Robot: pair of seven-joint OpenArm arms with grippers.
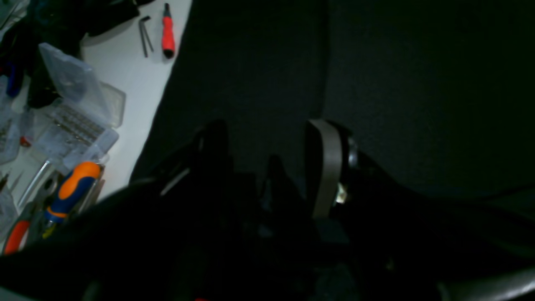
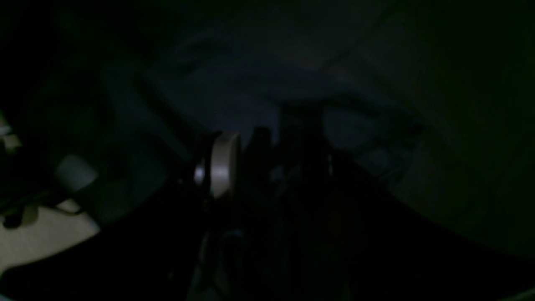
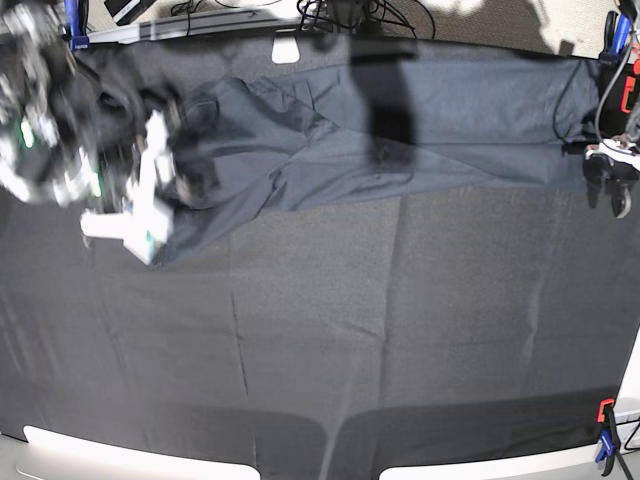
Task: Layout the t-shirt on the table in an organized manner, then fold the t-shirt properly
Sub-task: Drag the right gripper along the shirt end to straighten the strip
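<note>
Up along the far edge of the table (image 3: 320, 350), in the base view, the t-shirt (image 3: 470, 140) is stretched out sideways in one long dark grey band. It's wrinkled and bunched toward that view's left end, flatter toward the right. The rest of the black cloth in front of it is bare.

My left gripper (image 1: 271, 154) is partly open with nothing between the fingers (image 1: 328, 167). From its wrist cam I just see dark cloth underneath, and I honestly can't tell whether that's shirt or tablecloth. In the base view it sits at the right edge of the table (image 3: 608, 180), just beside that end of the shirt. Off the side of the table on that cam is a white bench with a red screwdriver (image 1: 168, 31), a couple of hex keys (image 1: 145, 35), a clear plastic parts box (image 1: 79, 108) and an orange-and-blue tool handle (image 1: 73, 188).

My right gripper (image 3: 150, 210) is over the bunched end of the shirt, and it's blurred in the base view. Its own wrist cam is super dark. I can make out one pale finger pad (image 2: 223, 163) and shirt folds (image 2: 259, 83) beyond it, but I can't tell how far the jaws are apart or whether they've got any fabric.

An orange-and-blue clamp (image 3: 605, 440) sits on the near right corner.
</note>
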